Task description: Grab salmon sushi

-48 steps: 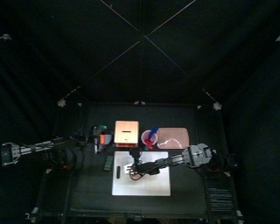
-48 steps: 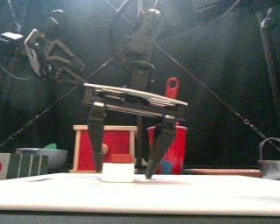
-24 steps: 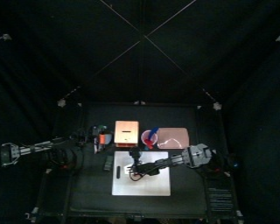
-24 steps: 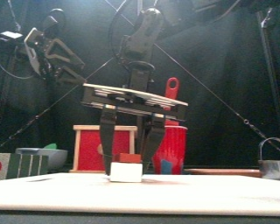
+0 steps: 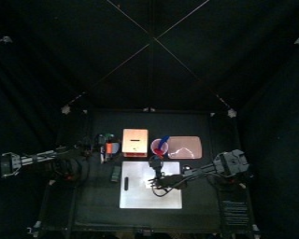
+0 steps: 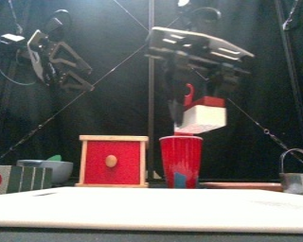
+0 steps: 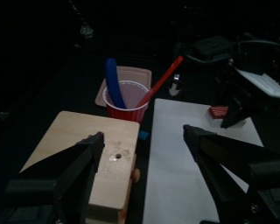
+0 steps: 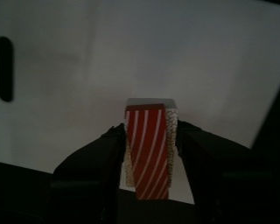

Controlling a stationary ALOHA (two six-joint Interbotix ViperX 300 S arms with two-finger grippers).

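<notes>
The salmon sushi (image 8: 150, 150), an orange-red striped slab on a white rice block, sits clamped between the jaws of my right gripper (image 8: 150, 131). In the front view the salmon sushi (image 6: 204, 115) hangs high above the table, held by the right gripper (image 6: 203, 98). From above, that gripper (image 5: 159, 177) is over the white mat (image 5: 134, 191). My left gripper (image 7: 143, 140) stands open at the table's left with nothing in it, left of a wooden block (image 7: 90, 166).
A black handle slot is cut through the white mat. Behind stand a red cup (image 6: 180, 161) with utensils, a red box in a wooden frame (image 6: 113, 161), grey containers (image 6: 34, 173) at the left and a metal pot (image 6: 297, 176) at the right.
The right gripper's jaws closed on the sushi on the mat, then rose with it and shifted to the right. The left arm stayed where it was.
</notes>
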